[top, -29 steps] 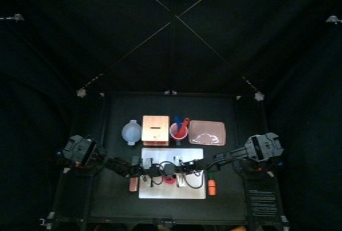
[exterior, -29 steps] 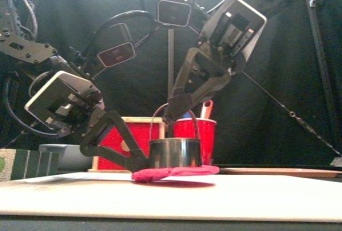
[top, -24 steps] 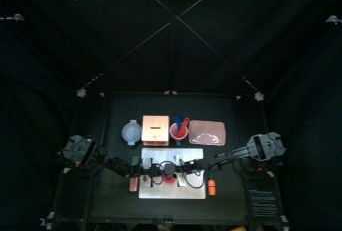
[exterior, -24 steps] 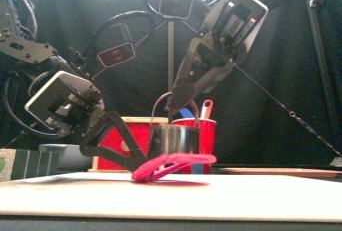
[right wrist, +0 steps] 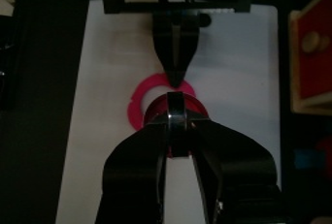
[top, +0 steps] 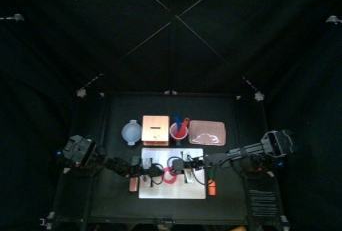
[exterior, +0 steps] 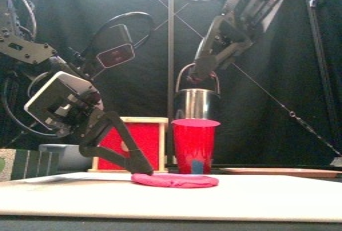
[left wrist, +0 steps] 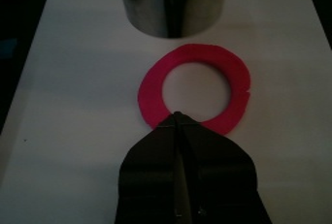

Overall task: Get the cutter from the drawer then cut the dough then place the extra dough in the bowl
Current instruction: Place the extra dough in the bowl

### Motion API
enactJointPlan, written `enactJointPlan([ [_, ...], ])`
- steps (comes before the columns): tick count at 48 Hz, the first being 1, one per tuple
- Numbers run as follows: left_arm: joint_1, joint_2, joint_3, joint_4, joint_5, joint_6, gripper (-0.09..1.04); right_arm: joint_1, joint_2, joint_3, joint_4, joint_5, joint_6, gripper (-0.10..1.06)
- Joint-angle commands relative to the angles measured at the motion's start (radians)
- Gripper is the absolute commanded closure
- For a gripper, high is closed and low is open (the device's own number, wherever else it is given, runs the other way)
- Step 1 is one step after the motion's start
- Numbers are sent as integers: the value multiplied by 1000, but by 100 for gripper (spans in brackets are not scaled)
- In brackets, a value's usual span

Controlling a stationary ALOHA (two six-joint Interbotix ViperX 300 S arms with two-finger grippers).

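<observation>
Dough ring (exterior: 174, 181) flat on white board (left wrist: 78, 73) — left end effector (left wrist: 178, 121) nearest, clamped closed, tips on its rim; right end effector (right wrist: 176, 121) pinches cutter (exterior: 197, 103) above it but off to the right; bowl (top: 130, 132) back-left of board

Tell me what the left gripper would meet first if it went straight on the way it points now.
The pink dough ring: the left gripper, jaws shut, points at its near edge, apparently touching it. The metal cutter beyond seems raised above that line.
</observation>
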Motion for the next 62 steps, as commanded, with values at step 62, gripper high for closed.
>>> enactJointPlan([
  [62, 100, -193, 43, 12, 23, 75, 51, -44, -133, 225, 115, -92, 34, 0],
])
